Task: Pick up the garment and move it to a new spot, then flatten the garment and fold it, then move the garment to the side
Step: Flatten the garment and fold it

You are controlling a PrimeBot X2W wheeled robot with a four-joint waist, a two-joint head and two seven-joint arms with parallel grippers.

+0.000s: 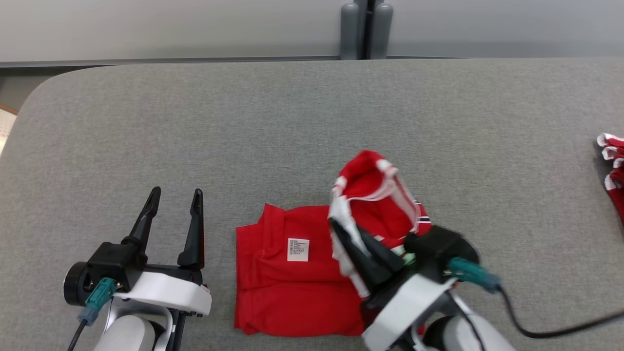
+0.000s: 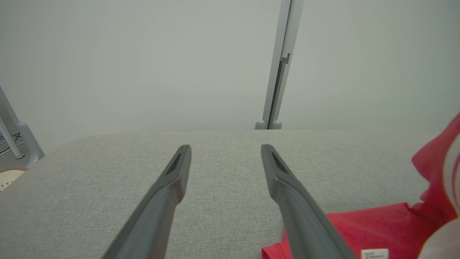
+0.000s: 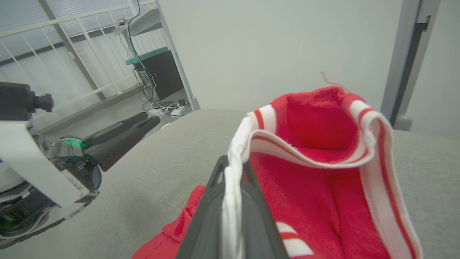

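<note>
- Red garment (image 1: 292, 278) is laid near centre on the grey counter (image 1: 243, 122), label (image 1: 298, 249) up
- Its right part, with white-striped trim (image 1: 390, 187), is raised off the counter
- Right pincer (image 1: 334, 226) is clamped on the white trim edge
- Left pincer (image 1: 176, 195) is spread wide, empty, left of the garment, not touching it
- More red-and-white cloth (image 1: 613, 165) is noted at the right edge

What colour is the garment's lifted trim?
The trim is white with red stripes, clearest in right wrist view.

Two red garments (image 1: 292, 292) (image 1: 615, 168), two grippers (image 1: 176, 191) (image 1: 336, 225)
</note>
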